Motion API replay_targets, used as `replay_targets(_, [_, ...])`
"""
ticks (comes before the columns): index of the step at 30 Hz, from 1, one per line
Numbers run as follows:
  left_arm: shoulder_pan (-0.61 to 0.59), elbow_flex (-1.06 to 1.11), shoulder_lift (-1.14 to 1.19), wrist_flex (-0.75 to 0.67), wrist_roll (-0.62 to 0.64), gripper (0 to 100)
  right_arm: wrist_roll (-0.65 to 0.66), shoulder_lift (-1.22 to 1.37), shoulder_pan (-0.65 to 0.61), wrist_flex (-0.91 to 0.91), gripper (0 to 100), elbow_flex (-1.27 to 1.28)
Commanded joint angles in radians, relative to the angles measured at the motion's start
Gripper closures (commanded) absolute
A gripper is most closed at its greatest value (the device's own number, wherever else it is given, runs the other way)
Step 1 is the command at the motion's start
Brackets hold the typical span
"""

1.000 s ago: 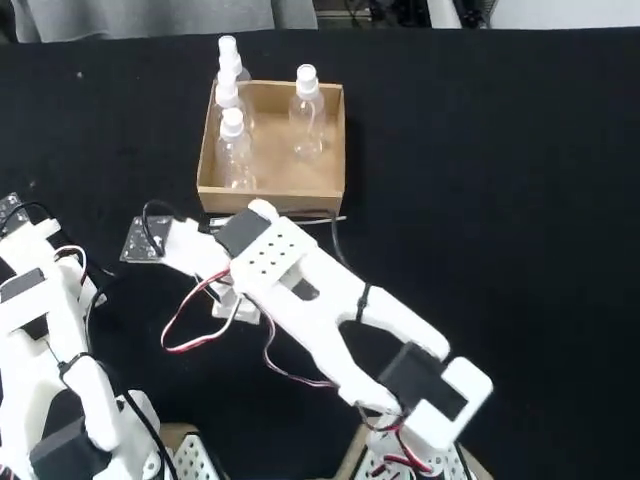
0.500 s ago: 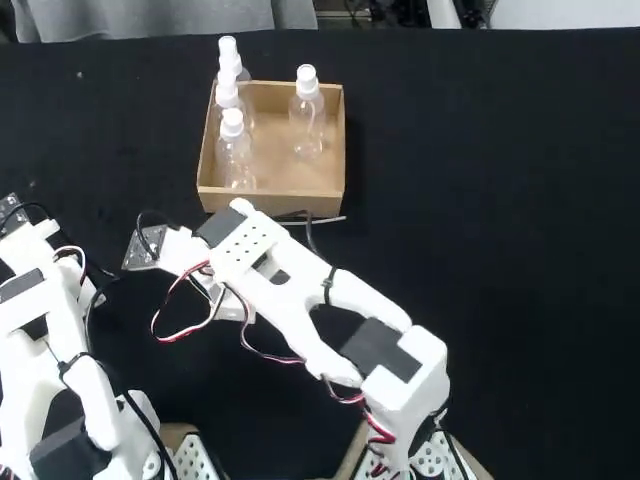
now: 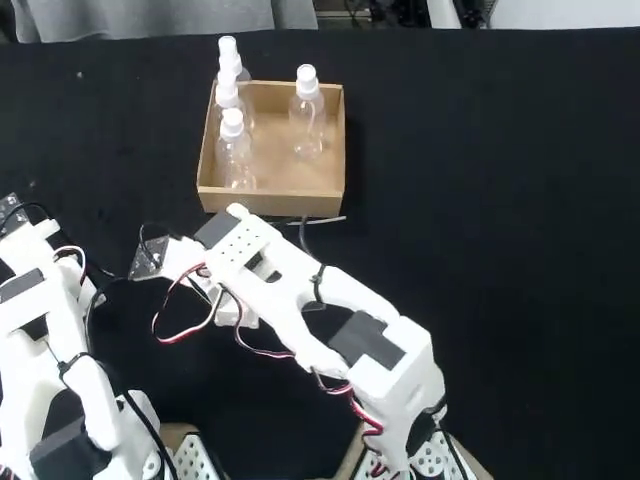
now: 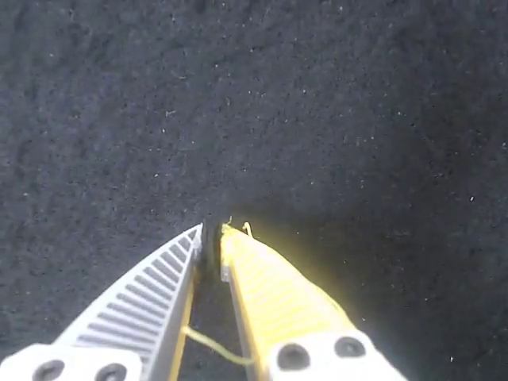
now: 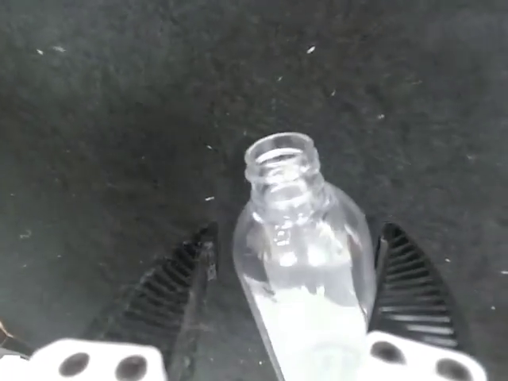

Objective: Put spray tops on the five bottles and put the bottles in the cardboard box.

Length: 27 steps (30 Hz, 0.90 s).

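Observation:
A clear bottle point(image 5: 305, 238) with an open neck and no spray top lies on the black cloth between the fingers of my right gripper point(image 5: 298, 232). That gripper is open, with a gap on one side of the bottle. In the high view the right gripper point(image 3: 150, 258) sits low, in front of the left half of the cardboard box point(image 3: 275, 190). Several bottles with white spray tops point(image 3: 306, 100) stand upright in the box. My left gripper point(image 4: 210, 236) is shut on nothing, just above bare cloth.
The left arm point(image 3: 45, 340) is folded at the near left corner. The right arm point(image 3: 300, 300) stretches diagonally across the front of the table, with loose red and white wires point(image 3: 180, 325) under it. Black cloth point(image 3: 500, 200) lies open to the right.
The right arm's elbow and shoulder have swung left and folded in. Its gripper end shifted slightly toward the front. The left arm and the box have not moved.

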Motion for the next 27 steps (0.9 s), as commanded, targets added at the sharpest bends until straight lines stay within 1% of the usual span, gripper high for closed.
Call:
replay_targets(1, [-0.008,-0.015,-0.040,-0.017,0.008,97,0.009,-0.005,-0.009,0.000,72.3,-0.056])
replay_targets(4, [-0.008,-0.015,-0.040,-0.017,0.008,97,0.006,-0.005,0.000,0.000,72.8,-0.056])
replay_targets(10, [-0.008,-0.015,-0.040,-0.017,0.008,97,0.005,-0.005,0.018,0.002,88.0,-0.064])
replay_targets(13, [-0.008,-0.015,-0.040,-0.017,0.008,97,-0.011,-0.005,0.018,0.009,88.9,-0.079])
replay_targets(18, [-0.008,-0.015,-0.040,-0.017,0.008,97,-0.124,-0.005,0.023,0.009,89.1,-0.105])
replay_targets(23, [-0.008,-0.015,-0.040,-0.017,0.008,97,-0.258,0.002,0.077,0.002,89.1,-0.134])
replay_targets(27, [-0.008,-0.015,-0.040,-0.017,0.008,97,-0.331,0.002,0.115,-0.009,89.0,-0.142])
